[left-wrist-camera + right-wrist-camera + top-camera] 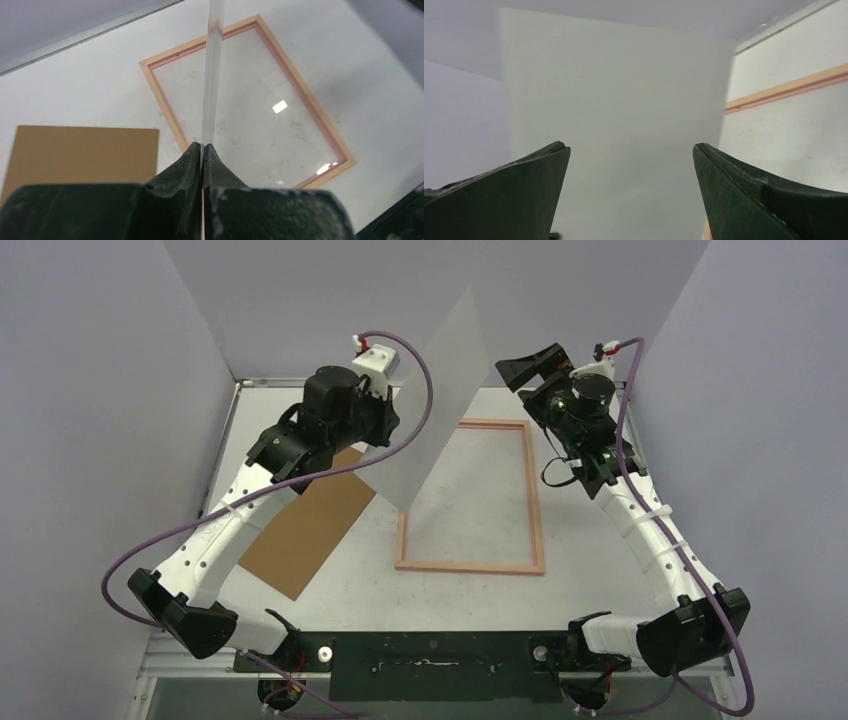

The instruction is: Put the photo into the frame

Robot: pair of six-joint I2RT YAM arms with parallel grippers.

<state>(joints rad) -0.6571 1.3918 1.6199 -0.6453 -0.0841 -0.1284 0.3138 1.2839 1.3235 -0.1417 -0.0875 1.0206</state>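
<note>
on white table: thin peach wooden frame | left of it: flat brown backing board | over its left rail: upright pale photo

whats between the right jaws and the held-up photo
Nothing; the right wrist view shows only air between the right gripper and the flat pale-backed rectangular photo.

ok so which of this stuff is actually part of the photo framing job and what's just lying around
Part of the job:
photo, pinched on edge in the left gripper
frame, lying flat
right gripper, open

Just lying about:
brown board, flat, left of the frame
</note>
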